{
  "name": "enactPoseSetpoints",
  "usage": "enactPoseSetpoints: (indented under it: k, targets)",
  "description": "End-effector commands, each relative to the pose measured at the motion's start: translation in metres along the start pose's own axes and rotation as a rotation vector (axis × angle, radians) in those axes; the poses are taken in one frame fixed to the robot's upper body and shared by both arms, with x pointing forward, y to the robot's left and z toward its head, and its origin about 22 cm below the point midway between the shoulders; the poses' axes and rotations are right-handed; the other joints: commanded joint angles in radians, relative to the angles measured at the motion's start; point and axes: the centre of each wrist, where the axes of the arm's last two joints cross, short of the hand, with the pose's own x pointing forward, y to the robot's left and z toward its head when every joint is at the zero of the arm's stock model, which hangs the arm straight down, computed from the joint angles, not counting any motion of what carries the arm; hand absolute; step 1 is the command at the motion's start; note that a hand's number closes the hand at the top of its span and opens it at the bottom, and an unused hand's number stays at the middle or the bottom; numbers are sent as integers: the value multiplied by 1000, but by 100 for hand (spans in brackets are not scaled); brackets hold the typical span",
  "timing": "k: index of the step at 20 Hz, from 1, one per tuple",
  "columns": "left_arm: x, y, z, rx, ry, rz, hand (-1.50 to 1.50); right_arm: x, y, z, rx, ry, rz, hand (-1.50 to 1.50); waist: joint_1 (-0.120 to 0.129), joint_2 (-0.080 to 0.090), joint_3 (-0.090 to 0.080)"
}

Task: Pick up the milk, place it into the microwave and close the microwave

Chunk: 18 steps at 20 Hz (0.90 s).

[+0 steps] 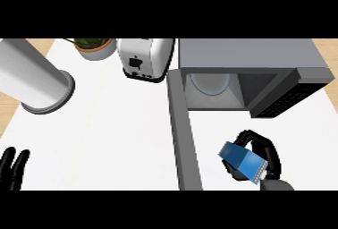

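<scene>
The milk (243,161) is a blue carton with a pale end, tilted and lifted off the white counter at the lower right. My right hand (267,152) is curled round it, fingers over its far side and thumb below. The grey microwave (251,71) stands at the back right with its cavity open, a pale round plate inside. Its door (183,134) swings out toward me as a long grey slab just left of the milk. My left hand (13,167) rests open at the lower left edge, fingers up.
A white toaster (145,58) stands left of the microwave at the back. A potted plant (92,47) sits further left. A large white cylinder (33,82) stands at the back left. The white counter (112,134) spreads between them.
</scene>
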Motion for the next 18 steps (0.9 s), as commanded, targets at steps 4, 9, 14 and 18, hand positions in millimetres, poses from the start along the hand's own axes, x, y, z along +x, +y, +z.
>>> enactPoseSetpoints:
  k: [4,9,14,18]
  targets:
    - [-10,0,-4,14,12,-2,-150,34,44,-65,38,-55,61,150,0,0,0]
    - [-13,26,5,11,4,-16,-150,43,59,-126,-24,12,174,150,24,2,-1]
    - [-20,19,0,-15,23,-3,-150,35,68,-155,-41,72,314,150,18,5,0]
    - [-28,22,1,-38,30,11,-150,40,53,-192,-81,70,359,150,29,9,1]
